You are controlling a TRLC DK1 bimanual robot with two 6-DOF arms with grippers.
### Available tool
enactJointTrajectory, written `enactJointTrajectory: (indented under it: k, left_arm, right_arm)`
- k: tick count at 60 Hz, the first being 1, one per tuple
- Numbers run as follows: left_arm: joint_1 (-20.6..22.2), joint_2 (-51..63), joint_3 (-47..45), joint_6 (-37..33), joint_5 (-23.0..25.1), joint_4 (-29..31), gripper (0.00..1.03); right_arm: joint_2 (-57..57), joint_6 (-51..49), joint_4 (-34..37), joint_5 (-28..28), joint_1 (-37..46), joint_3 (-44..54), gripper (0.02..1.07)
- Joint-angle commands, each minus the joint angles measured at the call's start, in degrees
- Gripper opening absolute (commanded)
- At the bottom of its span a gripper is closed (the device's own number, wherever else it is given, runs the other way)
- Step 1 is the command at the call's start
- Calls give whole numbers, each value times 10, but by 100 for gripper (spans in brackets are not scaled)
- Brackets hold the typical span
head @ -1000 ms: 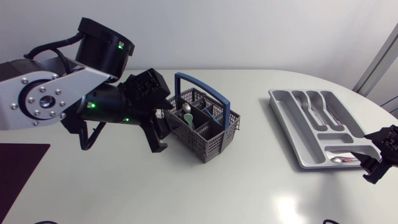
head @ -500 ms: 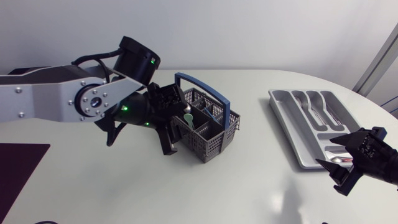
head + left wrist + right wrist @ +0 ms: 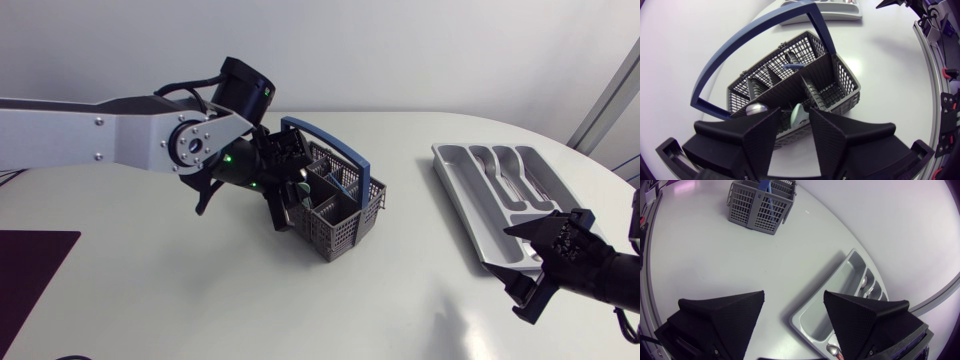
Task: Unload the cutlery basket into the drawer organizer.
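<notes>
The grey mesh cutlery basket (image 3: 345, 232) with a blue handle stands at mid-table and shows far ahead in the right wrist view (image 3: 760, 205). My left gripper (image 3: 287, 200) hangs over the basket's near-left compartment (image 3: 840, 85). A pale green spoon (image 3: 798, 117) stands between its fingers (image 3: 760, 137), which are close to the spoon; a thin gap shows on one side. A silver spoon bowl (image 3: 756, 108) sits beside it. My right gripper (image 3: 530, 268) is open and empty in front of the grey drawer organizer (image 3: 455, 190), which lies just ahead of it (image 3: 794, 297).
The organizer (image 3: 817, 312) holds several pieces of cutlery, with spoons (image 3: 490, 165) in its long slots. A blue utensil (image 3: 792, 65) lies in the basket's far compartment. A dark purple mat (image 3: 30, 270) lies at the front left corner.
My left arm swung right and lowered its gripper onto the basket, and its fingers narrowed around the green spoon. My right gripper moved left across the organizer's front end.
</notes>
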State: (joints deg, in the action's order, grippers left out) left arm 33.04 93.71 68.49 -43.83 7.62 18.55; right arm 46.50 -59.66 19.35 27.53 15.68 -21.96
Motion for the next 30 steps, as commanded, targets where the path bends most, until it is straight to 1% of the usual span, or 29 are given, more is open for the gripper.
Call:
enactJointTrajectory:
  k: [1,3,8,13,16,21,24,25,30]
  left_arm:
    - [-7,9,20,-22,0,4,27]
    - [-9,9,20,-23,0,4,25]
    - [-10,8,19,-24,1,5,23]
    - [-10,7,17,-26,1,6,14]
    - [-10,6,16,-26,1,6,13]
    - [-9,0,15,-27,3,6,6]
    - [-9,-10,11,-27,3,6,6]
    - [-8,-14,10,-27,3,6,3]
    - [-5,-35,5,-22,4,6,4]
  right_arm:
    - [-4,17,4,-5,-10,21,88]
    - [-6,18,4,-8,-14,24,88]
    - [-15,24,4,-13,-22,28,88]
    - [-23,26,6,-18,-28,32,88]
    - [-27,27,8,-20,-29,33,88]
    - [-35,27,12,-20,-30,36,88]
    - [-40,27,14,-20,-30,37,88]
    - [-41,28,14,-20,-31,38,88]
    - [-47,27,17,-23,-33,39,88]
